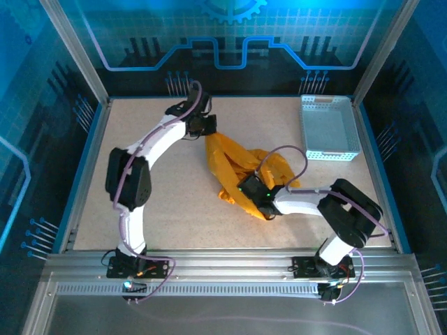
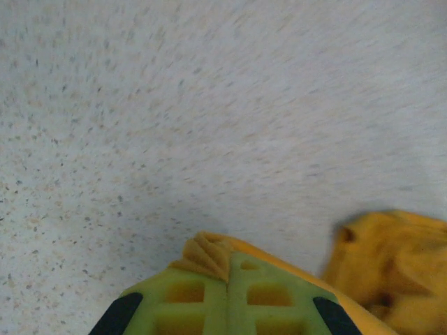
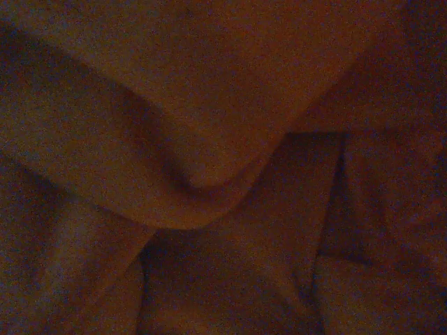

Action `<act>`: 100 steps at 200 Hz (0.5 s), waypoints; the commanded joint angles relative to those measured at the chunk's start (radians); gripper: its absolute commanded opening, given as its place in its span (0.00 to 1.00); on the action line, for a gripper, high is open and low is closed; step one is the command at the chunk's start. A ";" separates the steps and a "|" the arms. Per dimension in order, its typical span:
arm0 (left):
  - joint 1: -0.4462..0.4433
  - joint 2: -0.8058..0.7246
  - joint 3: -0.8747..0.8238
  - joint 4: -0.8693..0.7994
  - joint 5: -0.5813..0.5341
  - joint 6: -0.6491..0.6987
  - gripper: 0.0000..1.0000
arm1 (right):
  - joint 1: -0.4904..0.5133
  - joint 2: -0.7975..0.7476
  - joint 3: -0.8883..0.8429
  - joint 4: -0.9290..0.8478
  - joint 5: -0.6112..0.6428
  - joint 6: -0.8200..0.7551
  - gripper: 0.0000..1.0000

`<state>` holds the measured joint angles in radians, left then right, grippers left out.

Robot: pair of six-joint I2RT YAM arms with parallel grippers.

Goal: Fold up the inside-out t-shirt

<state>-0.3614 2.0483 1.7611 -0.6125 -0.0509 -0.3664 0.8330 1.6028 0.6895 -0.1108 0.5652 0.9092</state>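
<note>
T-shirt (image 1: 230,162) bunched, left end effector (image 2: 228,269) pinching it

L tool (image 2: 228,271) closed; R arm (image 1: 302,203) low, leftward.

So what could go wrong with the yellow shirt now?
1. The left fingers pinch just a tiny tip of the shirt, so it might slip out when pulled.
2. The shirt is bunched up and the right arm is pushed into the folds, so it might grab several layers at once and tangle it more.
</note>
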 commanded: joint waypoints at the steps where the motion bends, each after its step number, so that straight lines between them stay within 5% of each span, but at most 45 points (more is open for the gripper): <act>1: 0.015 0.084 0.061 -0.090 -0.094 0.021 0.00 | 0.005 -0.026 -0.059 -0.010 0.015 0.075 0.67; 69: 0.003 0.037 -0.045 -0.088 0.017 -0.020 0.14 | -0.094 0.120 -0.003 0.071 -0.132 0.028 0.78; 100: 0.001 0.016 -0.075 -0.046 0.099 -0.019 0.05 | -0.062 0.177 0.056 0.064 -0.141 -0.018 0.70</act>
<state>-0.3573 2.1162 1.7061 -0.6968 -0.0433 -0.3698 0.7479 1.6897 0.7464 0.0029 0.5430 0.8940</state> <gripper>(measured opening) 0.078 0.742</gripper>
